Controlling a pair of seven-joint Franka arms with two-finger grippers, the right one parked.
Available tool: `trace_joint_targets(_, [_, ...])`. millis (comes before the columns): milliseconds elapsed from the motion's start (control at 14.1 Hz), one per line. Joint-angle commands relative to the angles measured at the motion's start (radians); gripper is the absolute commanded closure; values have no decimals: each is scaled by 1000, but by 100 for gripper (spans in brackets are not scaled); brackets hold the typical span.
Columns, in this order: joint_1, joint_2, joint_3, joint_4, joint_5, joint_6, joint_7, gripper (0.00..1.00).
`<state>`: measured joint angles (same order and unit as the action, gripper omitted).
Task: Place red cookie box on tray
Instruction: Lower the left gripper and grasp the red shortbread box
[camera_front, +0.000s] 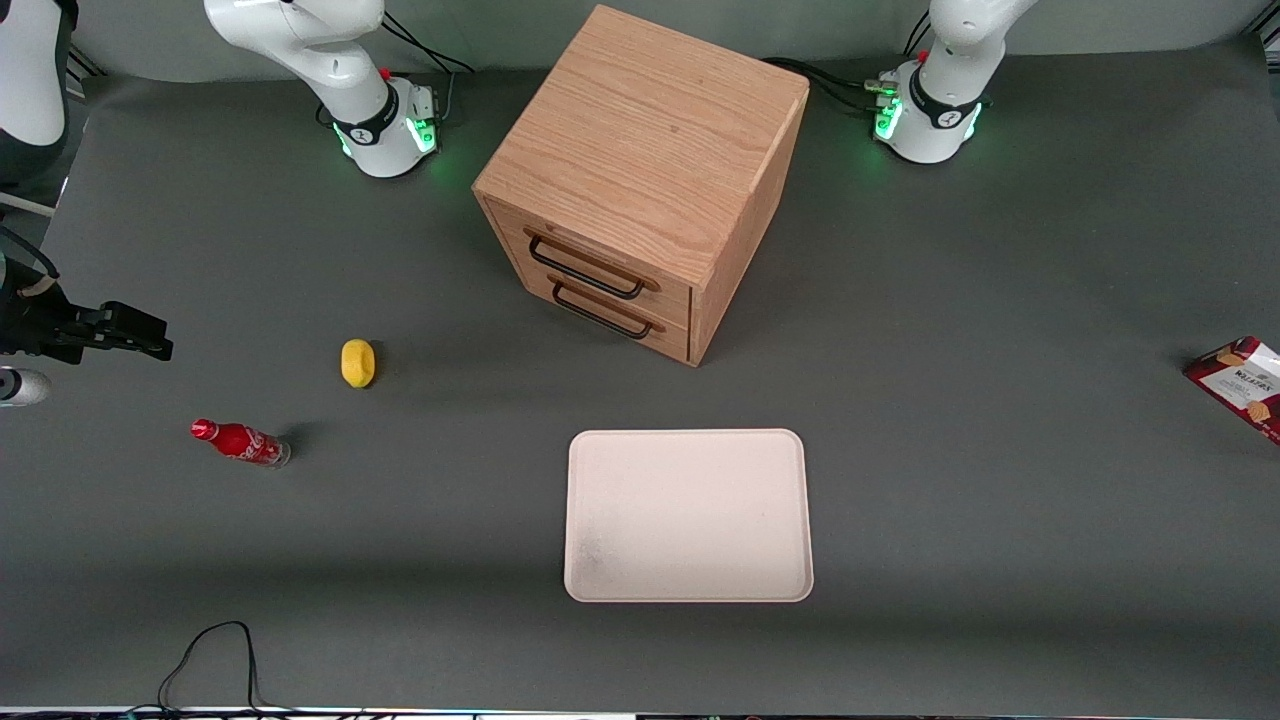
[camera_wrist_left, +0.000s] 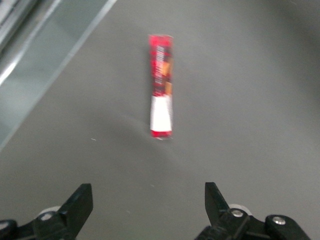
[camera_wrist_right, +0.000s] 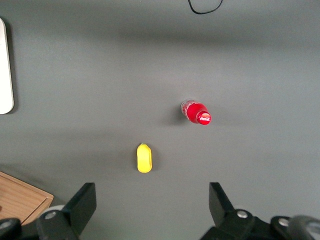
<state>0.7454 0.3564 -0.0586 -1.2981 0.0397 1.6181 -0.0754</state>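
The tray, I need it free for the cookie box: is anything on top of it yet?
Nothing lies on the tray. The red cookie box rests on the table toward the working arm's end, with the open gripper above it.

Wooden drawer cabinet (camera_front: 640, 180), lemon (camera_front: 358, 362), soda bottle (camera_front: 240, 442)

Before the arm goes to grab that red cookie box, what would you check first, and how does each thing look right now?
1. Gripper open: ok, fingers spread wide above the table.
2. Gripper empty: ok, nothing between the fingers.
3. Red cookie box in the wrist camera's sight: ok, on the table, apart from the gripper.
4. Box free of clutter: ok, only bare table around it.
5. Tray ready: ok, nothing on it.
6. Box lying flat or on edge: cannot tell.
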Motion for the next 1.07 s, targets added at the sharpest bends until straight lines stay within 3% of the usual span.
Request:
trace_joint_targets(0, [15, 30, -17, 62, 45, 3, -18, 0])
trace_joint_targets(213, [23, 70, -17, 36, 45, 63, -104, 0])
trace_joint_targets(995, [26, 203, -23, -273, -32, 522, -96, 0])
